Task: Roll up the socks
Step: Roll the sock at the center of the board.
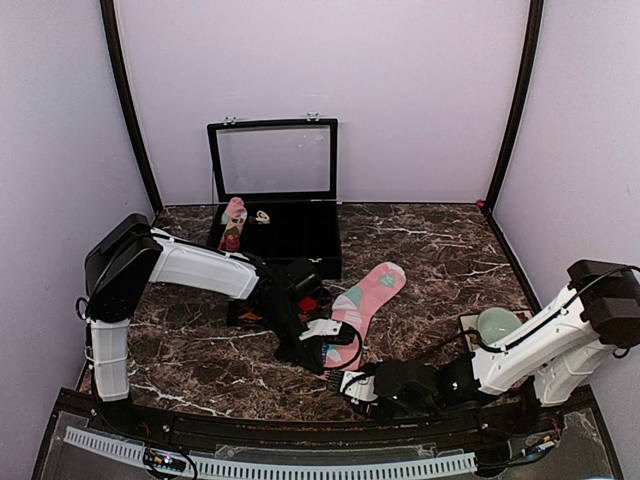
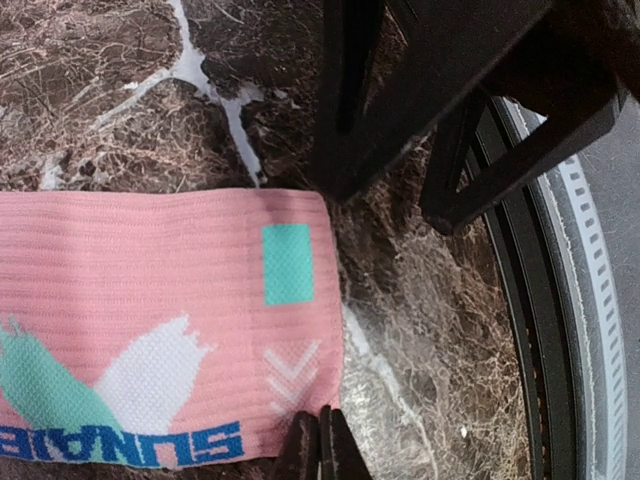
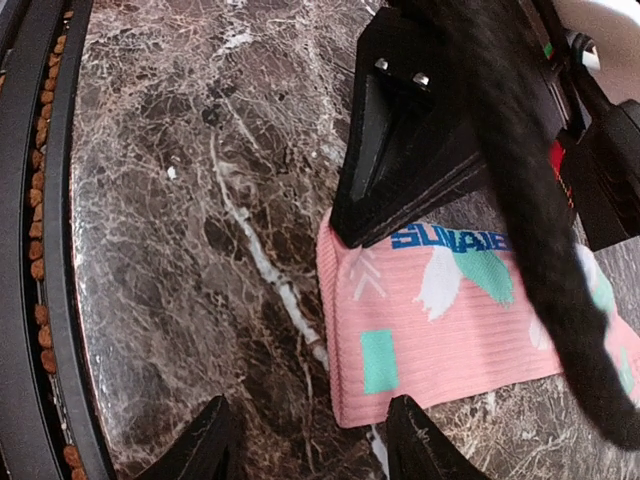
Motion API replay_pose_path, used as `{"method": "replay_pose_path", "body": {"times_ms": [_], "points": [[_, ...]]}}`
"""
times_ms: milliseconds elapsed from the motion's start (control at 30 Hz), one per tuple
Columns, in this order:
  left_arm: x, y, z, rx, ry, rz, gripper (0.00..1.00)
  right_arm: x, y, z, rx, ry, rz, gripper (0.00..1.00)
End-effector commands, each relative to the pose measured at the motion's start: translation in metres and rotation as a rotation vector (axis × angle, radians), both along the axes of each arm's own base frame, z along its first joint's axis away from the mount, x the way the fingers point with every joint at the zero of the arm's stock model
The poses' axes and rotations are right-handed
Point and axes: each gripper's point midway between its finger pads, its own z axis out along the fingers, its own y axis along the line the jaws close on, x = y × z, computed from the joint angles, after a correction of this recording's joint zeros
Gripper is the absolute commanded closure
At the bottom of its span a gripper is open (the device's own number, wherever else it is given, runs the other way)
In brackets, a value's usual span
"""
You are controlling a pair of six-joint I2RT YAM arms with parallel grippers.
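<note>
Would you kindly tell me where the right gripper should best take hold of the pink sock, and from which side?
Probably the cuff's free corner, approached low from the cuff end: the pink sock lies flat, its cuff edge faces the open right gripper, and the left gripper occupies the lettered corner.

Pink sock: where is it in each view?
Top external: pink sock lies diagonally at centre.
Left wrist: sock lower left, cuff edge mid-frame.
Right wrist: sock right of centre, cuff facing left.
Shared landmark: teal square by the cuff, both wrist views; unreadable from above.
</note>
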Motion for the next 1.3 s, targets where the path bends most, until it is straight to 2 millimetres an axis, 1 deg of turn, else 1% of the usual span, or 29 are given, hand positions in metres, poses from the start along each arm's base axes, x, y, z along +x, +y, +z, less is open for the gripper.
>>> {"method": "replay_pose_path", "body": {"times_ms": [0, 33, 233, 333, 433, 567, 667, 767, 833, 900, 967, 1000, 1100, 1200, 1233, 1267], "points": [[-0.001, 0.004, 0.001, 0.022, 0.038, 0.013, 0.98, -0.002, 0.027, 0.015, 0.049, -0.052, 0.066, 0.5], [-0.001, 0.004, 0.002, 0.02, 0.045, 0.014, 0.98, -0.002, 0.028, 0.005, 0.022, -0.056, 0.069, 0.51], [-0.002, 0.003, 0.014, 0.001, 0.123, 0.006, 0.98, 0.005, 0.027, -0.005, -0.003, -0.094, 0.055, 0.59], [-0.003, 0.005, 0.014, 0.008, 0.145, 0.0, 0.98, 0.009, 0.025, -0.009, -0.008, -0.1, 0.042, 0.6], [-0.006, 0.007, 0.011, 0.019, 0.162, -0.007, 0.98, 0.013, 0.023, -0.009, -0.006, -0.108, 0.029, 0.62], [-0.005, 0.008, 0.01, 0.024, 0.156, -0.013, 0.98, 0.02, 0.019, -0.01, -0.007, -0.102, 0.014, 0.64], [-0.004, 0.008, 0.009, 0.027, 0.145, -0.017, 0.98, 0.021, 0.015, -0.015, -0.018, -0.082, 0.016, 0.66], [-0.002, 0.006, 0.01, 0.025, 0.139, -0.012, 0.98, 0.02, 0.012, -0.022, -0.03, -0.05, 0.022, 0.7], [0.0, 0.006, 0.01, 0.024, 0.137, -0.007, 0.96, 0.018, 0.01, -0.028, -0.038, -0.03, 0.024, 0.74], [0.003, 0.005, 0.011, 0.023, 0.128, -0.002, 0.92, 0.014, 0.008, -0.034, -0.048, -0.003, 0.027, 0.79], [0.006, 0.004, 0.013, 0.02, 0.122, 0.005, 0.86, 0.012, 0.005, -0.042, -0.061, 0.026, 0.02, 0.87], [0.008, 0.004, 0.015, 0.015, 0.12, 0.01, 0.77, 0.01, 0.003, -0.046, -0.066, 0.039, 0.015, 0.9], [0.014, 0.004, 0.029, -0.029, 0.1, 0.03, 0.58, 0.008, -0.003, -0.058, -0.082, 0.086, -0.012, 1.0], [0.024, 0.01, 0.044, -0.075, 0.085, 0.06, 0.4, 0.009, -0.006, -0.062, -0.068, 0.151, -0.049, 1.0], [0.025, 0.013, 0.047, -0.082, 0.079, 0.063, 0.35, 0.009, -0.006, -0.06, -0.056, 0.173, -0.06, 1.0], [0.024, 0.016, 0.05, -0.088, 0.071, 0.06, 0.34, 0.01, -0.005, -0.058, -0.036, 0.196, -0.076, 1.0]]}}
